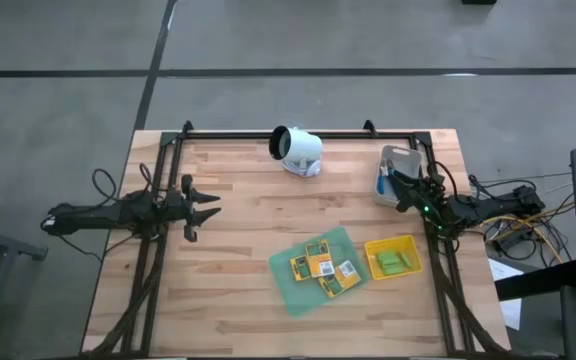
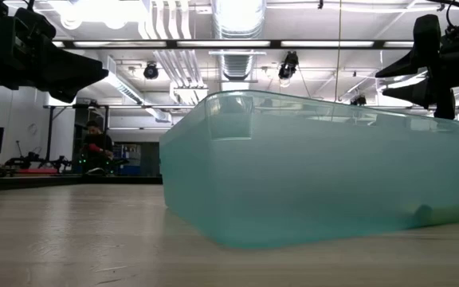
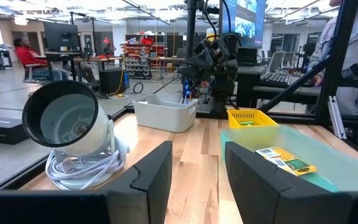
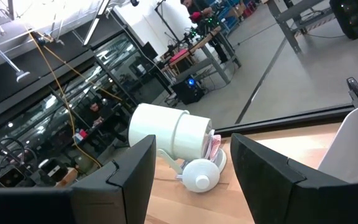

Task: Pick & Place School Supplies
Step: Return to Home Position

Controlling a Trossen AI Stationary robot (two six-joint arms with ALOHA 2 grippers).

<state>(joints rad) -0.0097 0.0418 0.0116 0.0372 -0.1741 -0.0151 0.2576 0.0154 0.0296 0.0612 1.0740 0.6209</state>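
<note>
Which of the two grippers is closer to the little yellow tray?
The right. The right gripper hovers at the white bin, a short way from the yellow tray; the left gripper sits far off on the opposite side.

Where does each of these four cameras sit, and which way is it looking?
High view: above the table, straight down; shows both arms, left gripper and right gripper.
Low view: at table-top height, level across the table, close to the green tray; dark arm parts at both upper corners.
Left wrist view: on the left arm, facing the right arm across the table, past its own open fingers.
Right wrist view: on the right arm, facing the white lamp, past its own open fingers.
Shared: both wrist views show that lamp.
</note>
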